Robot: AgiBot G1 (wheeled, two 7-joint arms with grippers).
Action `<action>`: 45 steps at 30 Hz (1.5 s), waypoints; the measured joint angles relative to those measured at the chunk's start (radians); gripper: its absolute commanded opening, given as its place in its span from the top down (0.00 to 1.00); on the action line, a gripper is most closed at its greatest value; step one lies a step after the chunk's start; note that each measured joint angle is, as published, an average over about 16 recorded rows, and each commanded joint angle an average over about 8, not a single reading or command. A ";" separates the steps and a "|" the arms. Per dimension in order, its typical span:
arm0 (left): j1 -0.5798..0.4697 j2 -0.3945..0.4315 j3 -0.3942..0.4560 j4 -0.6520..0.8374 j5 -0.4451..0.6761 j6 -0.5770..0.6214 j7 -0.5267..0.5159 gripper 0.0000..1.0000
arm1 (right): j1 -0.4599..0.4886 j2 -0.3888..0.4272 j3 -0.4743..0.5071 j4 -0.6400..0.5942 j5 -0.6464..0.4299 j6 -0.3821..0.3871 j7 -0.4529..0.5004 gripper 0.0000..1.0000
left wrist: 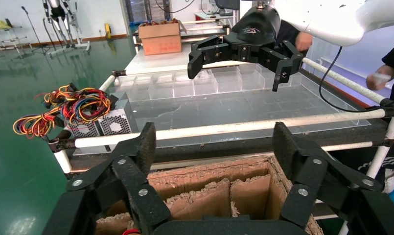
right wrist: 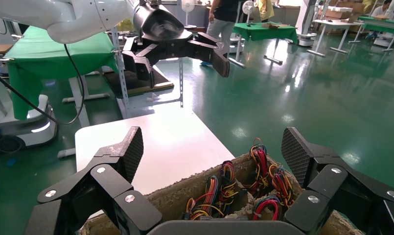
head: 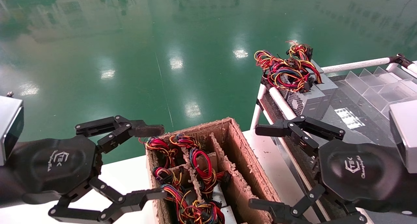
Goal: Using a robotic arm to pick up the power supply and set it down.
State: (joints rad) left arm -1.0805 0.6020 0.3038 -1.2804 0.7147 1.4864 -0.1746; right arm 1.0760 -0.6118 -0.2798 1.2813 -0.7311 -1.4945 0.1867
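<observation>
Several power supplies stand upright in a divided cardboard box (head: 242,158), their grey tops (head: 217,194) under bundles of coloured wires (head: 198,171). Two more grey power supplies (head: 308,100) with tangled wires sit at the corner of the rack on the right, also seen in the left wrist view (left wrist: 106,125). My left gripper (head: 156,162) hovers open at the box's left side, over its compartments (left wrist: 214,147). My right gripper (head: 260,167) hovers open at the box's right side. Neither holds anything.
The box rests on a white table (head: 127,175). The rack has a white tube frame (head: 355,66), a dark deck and clear plastic dividers (head: 374,83). Glossy green floor lies beyond. People and other tables stand far off in the wrist views.
</observation>
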 measured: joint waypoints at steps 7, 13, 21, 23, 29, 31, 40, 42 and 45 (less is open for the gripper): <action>0.000 0.000 0.000 0.000 0.000 0.000 0.000 1.00 | 0.000 0.000 0.000 0.000 0.000 0.000 0.000 0.00; 0.000 0.000 0.000 0.000 0.000 0.000 0.000 1.00 | 0.000 0.000 0.000 0.000 0.000 0.000 0.000 0.00; 0.000 0.000 0.000 0.000 0.000 0.000 0.000 1.00 | 0.000 0.000 0.000 0.000 0.000 0.000 0.000 0.00; 0.000 0.000 0.000 0.000 0.000 0.000 0.000 1.00 | 0.000 0.000 0.000 0.000 0.000 0.000 0.000 0.00; 0.000 0.000 0.000 0.000 0.000 0.000 0.000 1.00 | 0.000 0.000 0.000 0.000 0.000 0.000 0.000 0.00; 0.000 0.000 0.000 0.000 0.000 0.000 0.000 1.00 | 0.000 0.000 0.000 0.000 0.000 0.000 0.000 0.00; 0.000 0.000 0.000 0.000 0.000 0.000 0.000 0.47 | 0.000 0.000 0.000 0.000 0.000 0.000 0.000 0.00; 0.000 0.000 0.000 0.000 0.000 0.000 0.000 0.22 | 0.000 0.000 0.000 0.000 0.000 0.000 0.000 0.00; 0.000 0.000 0.000 0.000 0.000 0.000 0.000 0.00 | -0.002 0.001 0.000 -0.001 -0.001 0.001 0.000 0.00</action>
State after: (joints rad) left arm -1.0806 0.6020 0.3038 -1.2803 0.7146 1.4864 -0.1746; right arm 1.0739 -0.6109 -0.2799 1.2805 -0.7317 -1.4934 0.1867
